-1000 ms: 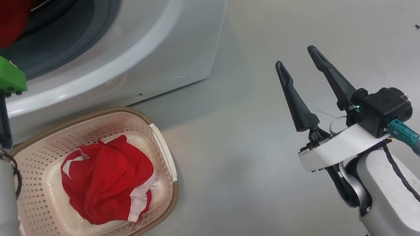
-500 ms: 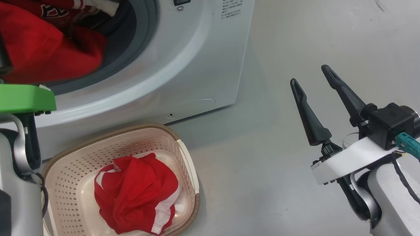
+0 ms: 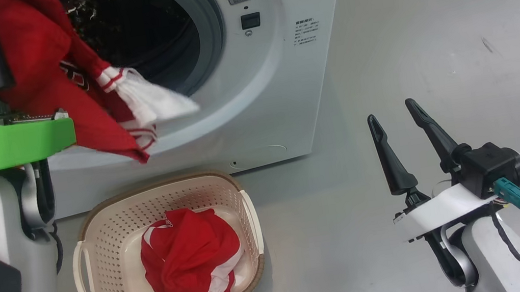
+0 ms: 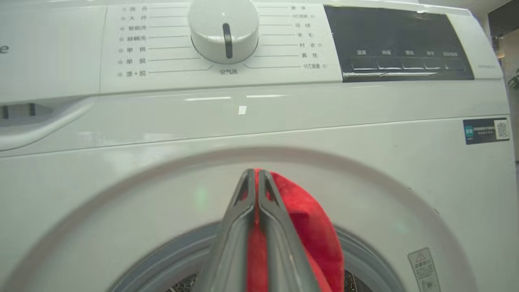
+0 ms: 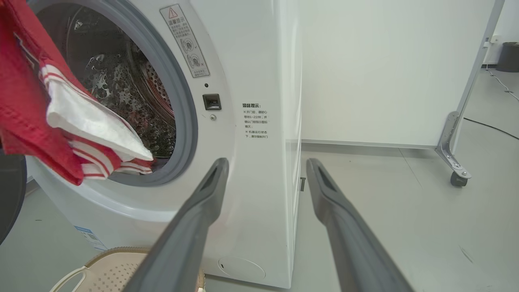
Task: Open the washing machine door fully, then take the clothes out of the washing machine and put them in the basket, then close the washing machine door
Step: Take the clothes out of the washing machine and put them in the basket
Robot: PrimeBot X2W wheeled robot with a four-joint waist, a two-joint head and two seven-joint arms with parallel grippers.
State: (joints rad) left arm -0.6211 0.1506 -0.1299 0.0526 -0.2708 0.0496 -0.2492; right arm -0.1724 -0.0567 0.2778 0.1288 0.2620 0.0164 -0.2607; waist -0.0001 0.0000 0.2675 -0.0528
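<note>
Head view: clothes [image 3: 47, 69] now pulled out of the drum [image 3: 144, 29].
Right gripper [image 3: 390, 111] fingers gape wide over open floor [image 3: 404, 42]; basket [image 3: 95, 217] sits just before the washing machine [image 3: 282, 86]; above, left gripper [image 4: 255, 172] fingers pinch the clothes at the drum's rim.

**Washing machine** [image 3: 277, 92]: white body; grey rubber ring [image 3: 214, 29]; steel drum [image 5: 117, 89] dotted with perforations.

**Controls:** control panel [image 4: 397, 40] glossy black. Dial [image 4: 224, 30] white with a dark marker line. Sticker [image 4: 485, 130] dark blue with white print.

**Clothes** [image 3: 50, 84] at the left gripper [image 4: 256, 173]: bright red, white trim, cuff banded in red and white stripes.

**Second garment** [image 3: 189, 259]: red with white trim.

**Basket** [image 3: 112, 225]: cream walls, regular hole pattern, brown woven-look rim [image 3: 157, 184], white handles [image 3: 251, 219].

**Left gripper:** dark grey fingers, green mount [image 3: 7, 145].

**Right gripper** [image 3: 391, 112]: black fingers, white bracket [image 3: 439, 209], black camera [image 3: 492, 168], teal connector [image 3: 510, 190].

**Floor** [image 3: 400, 17]: plain light grey.
</note>
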